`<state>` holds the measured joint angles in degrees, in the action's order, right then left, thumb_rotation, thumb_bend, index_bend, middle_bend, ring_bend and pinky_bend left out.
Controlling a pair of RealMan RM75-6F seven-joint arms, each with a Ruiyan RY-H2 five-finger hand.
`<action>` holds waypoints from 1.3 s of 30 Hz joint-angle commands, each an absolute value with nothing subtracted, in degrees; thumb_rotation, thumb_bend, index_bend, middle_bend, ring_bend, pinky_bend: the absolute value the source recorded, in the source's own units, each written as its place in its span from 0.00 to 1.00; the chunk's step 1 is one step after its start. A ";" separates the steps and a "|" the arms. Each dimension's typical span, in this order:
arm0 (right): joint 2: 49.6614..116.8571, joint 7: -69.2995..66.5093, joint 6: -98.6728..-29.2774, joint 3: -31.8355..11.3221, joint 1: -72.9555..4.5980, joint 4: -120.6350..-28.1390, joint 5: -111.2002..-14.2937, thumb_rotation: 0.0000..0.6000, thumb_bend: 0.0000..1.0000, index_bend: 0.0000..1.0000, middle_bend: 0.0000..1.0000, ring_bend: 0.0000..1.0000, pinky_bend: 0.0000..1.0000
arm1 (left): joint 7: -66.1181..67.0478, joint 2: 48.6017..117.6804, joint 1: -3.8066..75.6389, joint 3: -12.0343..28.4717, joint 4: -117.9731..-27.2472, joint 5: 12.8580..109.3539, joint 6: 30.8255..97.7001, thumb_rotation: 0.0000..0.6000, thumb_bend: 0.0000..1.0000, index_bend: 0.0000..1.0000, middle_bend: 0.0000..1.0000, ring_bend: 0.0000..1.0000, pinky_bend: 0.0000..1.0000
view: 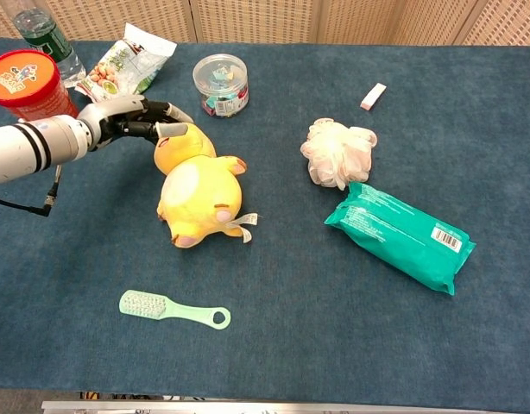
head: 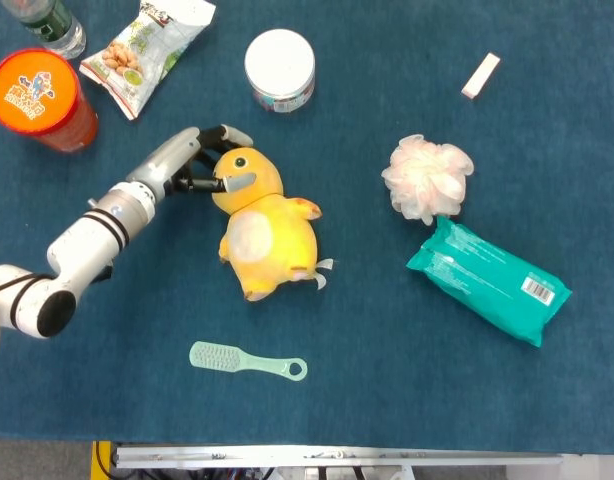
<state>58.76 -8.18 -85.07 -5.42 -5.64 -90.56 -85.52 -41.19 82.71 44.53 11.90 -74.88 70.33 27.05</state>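
Note:
A yellow plush duck (head: 262, 235) (view: 196, 194) lies belly up on the blue cloth, left of the middle, with its head toward the back. My left hand (head: 192, 165) (view: 131, 121) reaches in from the left and holds the duck's head, thumb on its face and the other fingers over its crown. Neither view shows my right hand.
A green brush (head: 245, 361) lies in front of the duck. At the back left stand an orange-lidded can (head: 37, 95), a bottle (head: 47, 22), a snack bag (head: 147, 45) and a round white-lidded jar (head: 279, 68). A pink bath puff (head: 427, 178), a teal wipes pack (head: 487, 280) and a small white block (head: 480, 76) lie to the right.

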 commanded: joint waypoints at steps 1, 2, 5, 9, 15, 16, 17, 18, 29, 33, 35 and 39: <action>58.81 -8.22 -85.10 -5.40 -5.61 -90.50 -85.55 1.00 0.12 0.19 0.19 0.08 0.00 | -40.99 82.22 44.42 11.56 -75.38 70.38 26.54 0.56 0.14 0.24 0.25 0.21 0.27; 58.83 -8.25 -85.10 -5.39 -5.61 -90.48 -85.58 1.00 0.12 0.19 0.19 0.08 0.00 | -41.02 81.94 44.31 11.49 -75.71 70.42 26.44 0.56 0.14 0.24 0.25 0.21 0.27; 58.89 -8.37 -85.16 -5.38 -5.59 -90.41 -85.67 1.00 0.12 0.19 0.19 0.08 0.00 | -41.81 80.20 43.78 11.27 -77.79 70.67 25.62 0.56 0.14 0.24 0.25 0.21 0.27; 58.93 -8.47 -85.05 -5.46 -5.63 -90.27 -85.55 1.00 0.12 0.19 0.19 0.08 0.00 | -42.48 78.16 42.92 11.29 -79.65 71.33 25.86 0.56 0.14 0.24 0.25 0.21 0.27; 59.07 -8.50 -84.72 -5.41 -5.97 -90.30 -85.98 1.00 0.12 0.19 0.19 0.08 0.00 | -42.59 78.58 41.27 12.32 -79.94 71.63 30.58 0.56 0.14 0.24 0.24 0.21 0.27; 59.06 -8.50 -84.74 -5.43 -5.97 -90.31 -85.98 1.00 0.12 0.19 0.19 0.08 0.00 | -42.63 78.65 41.11 12.47 -80.00 71.78 31.21 0.56 0.14 0.24 0.24 0.21 0.27; 59.02 -8.51 -84.77 -5.46 -5.96 -90.35 -85.95 1.00 0.12 0.19 0.19 0.08 0.00 | -42.70 78.73 40.87 12.68 -80.11 71.99 32.12 0.56 0.14 0.24 0.24 0.21 0.27; 58.98 -8.52 -84.81 -5.48 -5.94 -90.37 -85.92 1.00 0.12 0.19 0.19 0.08 0.00 | -42.75 78.82 40.65 12.85 -80.20 72.17 32.94 0.56 0.14 0.24 0.24 0.21 0.27; 57.78 -8.12 -83.74 -5.66 -5.87 -90.29 -84.39 1.00 0.12 0.19 0.19 0.08 0.03 | -40.56 73.03 34.19 12.65 -88.58 77.32 47.98 1.00 0.14 0.23 0.24 0.21 0.27; 57.13 -8.14 -82.59 -5.77 -6.02 -89.93 -83.28 1.00 0.12 0.19 0.19 0.08 0.03 | -36.73 70.00 30.80 12.19 -91.88 77.83 54.51 1.00 0.14 0.23 0.24 0.21 0.27; 56.80 -8.97 -81.82 -5.97 -6.17 -89.56 -82.53 1.00 0.13 0.19 0.19 0.08 0.05 | -34.46 68.52 28.88 11.91 -93.24 78.10 58.12 1.00 0.14 0.23 0.24 0.21 0.27; 56.45 -10.11 -79.76 -5.80 -6.64 -88.66 -81.69 1.00 0.14 0.19 0.19 0.08 0.09 | -28.31 66.51 25.14 11.35 -94.15 77.77 64.95 1.00 0.14 0.24 0.24 0.21 0.27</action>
<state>56.61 -9.78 -80.37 -5.86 -6.42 -89.06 -82.03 -32.23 68.43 27.98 11.90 -92.81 77.70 61.14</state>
